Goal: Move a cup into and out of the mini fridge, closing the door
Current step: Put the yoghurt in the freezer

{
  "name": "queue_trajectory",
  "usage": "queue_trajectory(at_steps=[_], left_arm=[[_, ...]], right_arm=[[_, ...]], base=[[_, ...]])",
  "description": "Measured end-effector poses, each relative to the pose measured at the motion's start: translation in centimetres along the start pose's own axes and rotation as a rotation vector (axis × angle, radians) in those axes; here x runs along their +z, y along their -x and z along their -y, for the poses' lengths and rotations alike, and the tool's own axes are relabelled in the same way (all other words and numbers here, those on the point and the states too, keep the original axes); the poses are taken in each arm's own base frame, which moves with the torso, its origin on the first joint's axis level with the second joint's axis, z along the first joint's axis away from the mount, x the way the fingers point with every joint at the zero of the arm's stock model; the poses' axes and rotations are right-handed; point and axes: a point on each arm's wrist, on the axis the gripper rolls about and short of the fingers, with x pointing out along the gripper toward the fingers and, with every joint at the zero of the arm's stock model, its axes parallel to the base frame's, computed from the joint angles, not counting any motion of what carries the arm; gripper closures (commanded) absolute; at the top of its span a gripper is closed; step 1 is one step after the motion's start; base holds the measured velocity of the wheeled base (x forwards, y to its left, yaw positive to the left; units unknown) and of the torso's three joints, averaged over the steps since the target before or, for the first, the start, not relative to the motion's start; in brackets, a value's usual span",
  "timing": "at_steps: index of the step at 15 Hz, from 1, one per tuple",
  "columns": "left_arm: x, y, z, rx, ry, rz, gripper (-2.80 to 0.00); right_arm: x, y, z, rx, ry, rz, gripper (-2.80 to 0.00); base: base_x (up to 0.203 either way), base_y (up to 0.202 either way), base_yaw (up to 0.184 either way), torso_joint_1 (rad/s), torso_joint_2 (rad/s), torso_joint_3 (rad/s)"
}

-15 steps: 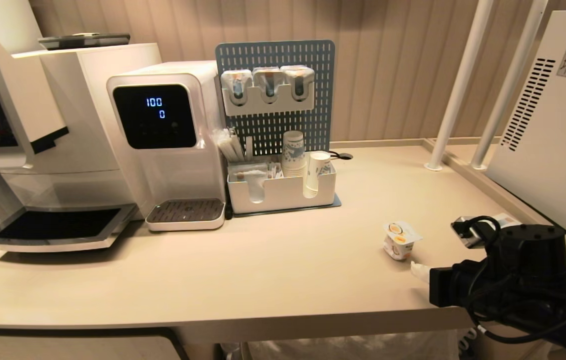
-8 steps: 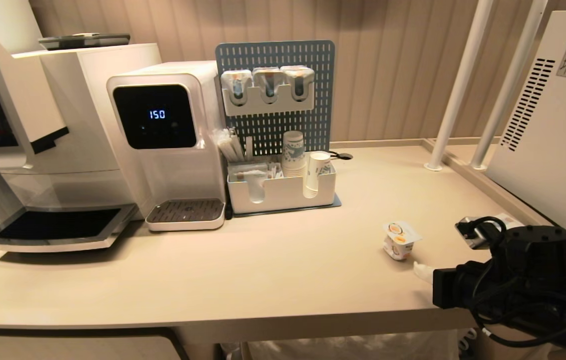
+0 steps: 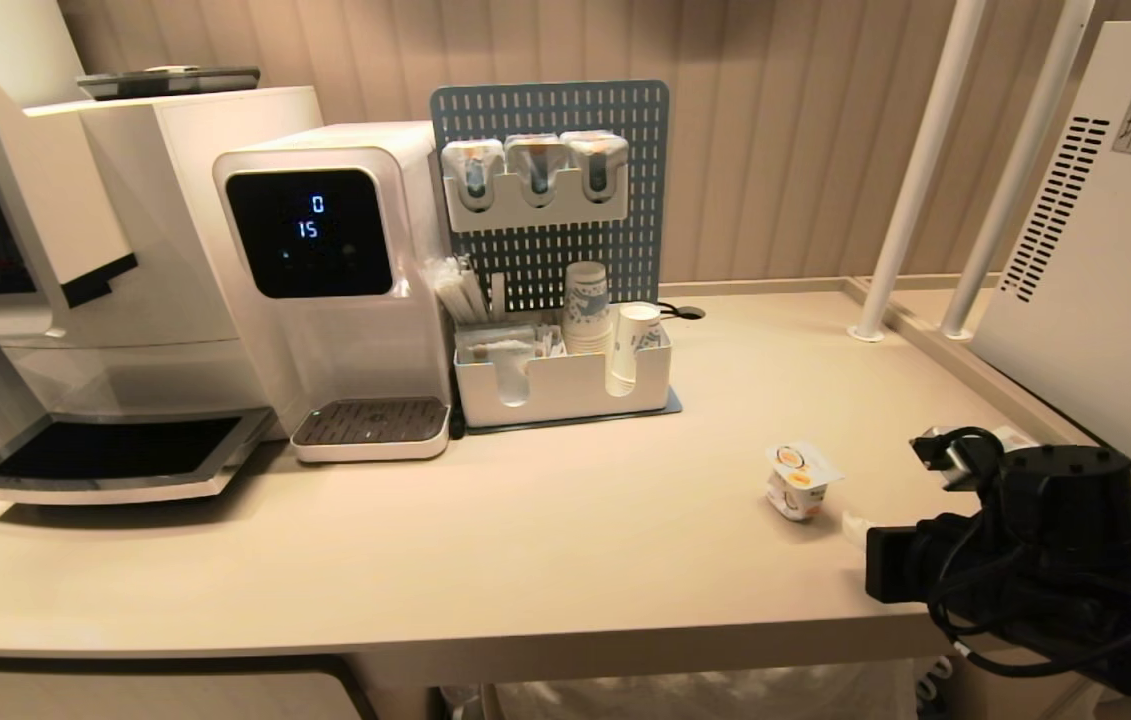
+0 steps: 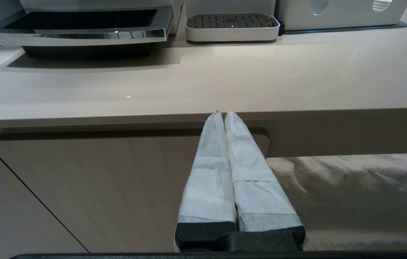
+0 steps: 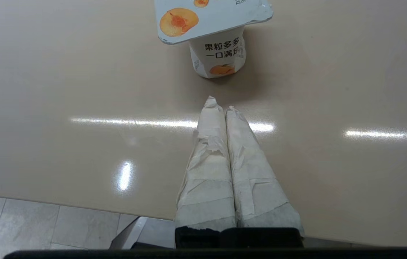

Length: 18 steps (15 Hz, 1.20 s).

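Standing upright on counter (image 3: 525,540), cup (image 5: 215,36) just ahead of right claw (image 5: 221,104); claw pressed closed, empty, not touching.

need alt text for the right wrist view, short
The right pincer, its taped fingers pressed shut, points at a small white cup with orange fruit marks and a square foil lid, standing upright on the beige counter just beyond the tips, not touching them. Grey floor tiles show past the counter's edge.
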Motion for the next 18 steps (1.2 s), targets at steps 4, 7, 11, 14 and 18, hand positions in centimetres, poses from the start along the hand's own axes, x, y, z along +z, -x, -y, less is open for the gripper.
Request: queue_trajectory(at_steps=[4,7,11,14,18], left_arm=[[0.0,0.0,0.0,0.001,0.0,0.0,0.0],[0.0,0.0,0.0,0.0,0.0,0.0,0.0],[0.0,0.0,0.0,0.0,0.0,0.0,0.0],[0.0,0.0,0.0,0.0,0.0,0.0,0.0],[0.0,0.0,0.0,0.0,0.0,0.0,0.0]], right_arm=[[-0.3,-0.2,0.1,-0.036,0.037,-0.019,-2.8],[-0.4,-0.3,0.1,-0.041,0.072,-0.031,-2.8],[-0.3,-0.9,0.1,-0.041,0.063,-0.027,-2.8],[-0.1,-1.4,0.0,-0.041,0.062,-0.024,-2.8],[0.4,-2.4,-0.2,-0.039,0.054,-0.016,-2.8]], base=[[0.0,0.0,0.0,0.0,0.0,0.0],[0.0,0.0,0.0,0.0,0.0,0.0],[0.0,0.0,0.0,0.0,0.0,0.0],[0.0,0.0,0.0,0.0,0.0,0.0],[0.0,0.0,0.0,0.0,0.0,0.0]])
